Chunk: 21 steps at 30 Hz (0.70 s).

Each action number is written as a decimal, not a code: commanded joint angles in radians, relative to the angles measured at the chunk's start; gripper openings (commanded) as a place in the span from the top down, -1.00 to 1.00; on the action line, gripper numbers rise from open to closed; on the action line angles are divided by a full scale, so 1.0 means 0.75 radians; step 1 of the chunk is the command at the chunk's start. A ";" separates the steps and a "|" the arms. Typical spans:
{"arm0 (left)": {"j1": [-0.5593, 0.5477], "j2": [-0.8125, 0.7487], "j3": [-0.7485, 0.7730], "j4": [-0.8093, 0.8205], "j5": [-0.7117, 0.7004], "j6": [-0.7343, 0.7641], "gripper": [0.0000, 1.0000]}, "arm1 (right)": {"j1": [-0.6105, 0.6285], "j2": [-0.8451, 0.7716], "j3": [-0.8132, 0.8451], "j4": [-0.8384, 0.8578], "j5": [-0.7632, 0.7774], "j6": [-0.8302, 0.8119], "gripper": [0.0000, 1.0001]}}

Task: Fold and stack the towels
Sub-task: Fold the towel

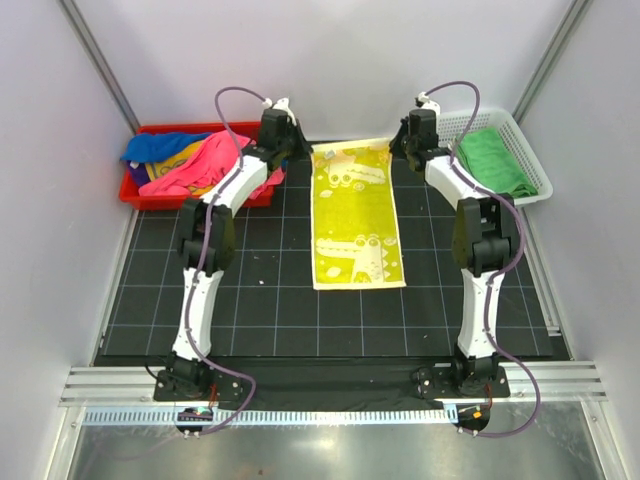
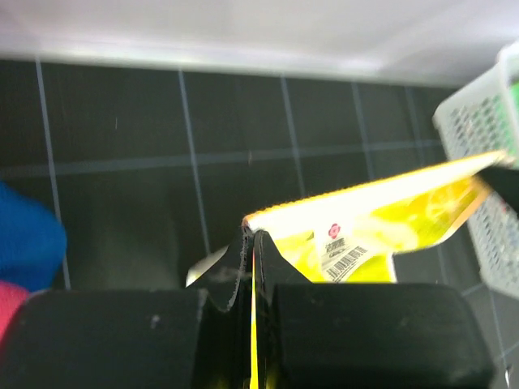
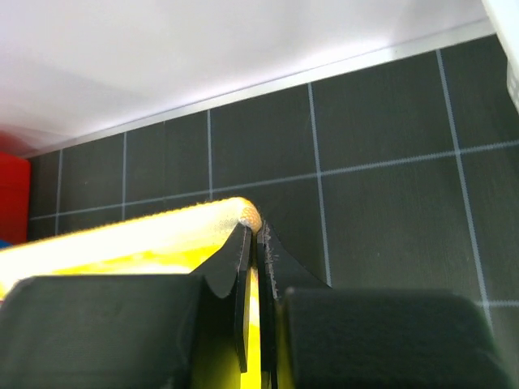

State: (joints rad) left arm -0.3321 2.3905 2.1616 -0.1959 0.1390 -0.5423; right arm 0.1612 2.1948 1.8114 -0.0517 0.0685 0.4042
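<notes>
Fingertips of both claws show at the towel's far corners in top view, and grip is read from wrist cams too. Left gripper (image 2: 252, 243) is clenched on the far-left corner of yellow towel (image 1: 357, 215), thin cloth edge pinched betw. black jaws. Right gripper (image 3: 253, 235) is clenched on the far-right corner, rolled hem bulging just above tips. Far edge is held up off black grid mat (image 1: 250, 290); rest is laid flat, a long rectangle at centre betw. arms. Cartoon print is too small to read. Label (image 2: 336, 247) w/ barcode is seen near the left corner, text blurred. Far edge is overexposed in wrist views. Pink towel (image 1: 205, 165) and blue towel (image 1: 160, 145) are crumpled in red tray (image 1: 135, 197), pile partly covered by left arm (image 1: 225, 190). Green towel (image 1: 492, 158), fluffy, is bunched in white mesh basket (image 1: 537, 172).
</notes>
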 commanded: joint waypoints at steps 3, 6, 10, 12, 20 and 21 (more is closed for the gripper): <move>0.015 -0.297 -0.290 0.106 -0.044 -0.007 1.00 | -0.039 -0.257 -0.126 -0.005 0.095 0.070 0.98; -0.011 -0.403 -0.462 0.122 -0.063 -0.015 1.00 | -0.037 -0.367 -0.292 0.016 0.062 0.121 0.98; -0.044 -0.561 -0.703 0.204 -0.073 -0.032 1.00 | -0.027 -0.517 -0.576 0.054 0.048 0.154 0.98; -0.060 -0.653 -0.844 0.224 -0.081 -0.034 1.00 | -0.017 -0.611 -0.676 0.105 0.056 0.156 0.98; -0.148 -0.886 -1.272 0.359 -0.101 -0.056 1.00 | 0.022 -0.889 -1.118 0.192 0.027 0.171 0.98; -0.173 -0.915 -1.305 0.363 -0.112 -0.054 1.00 | 0.024 -0.920 -1.187 0.198 0.015 0.177 0.98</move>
State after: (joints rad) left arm -0.4461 1.7725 1.2526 0.0196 0.1375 -0.5945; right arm 0.1913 1.5887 0.9985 0.0315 0.0189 0.5316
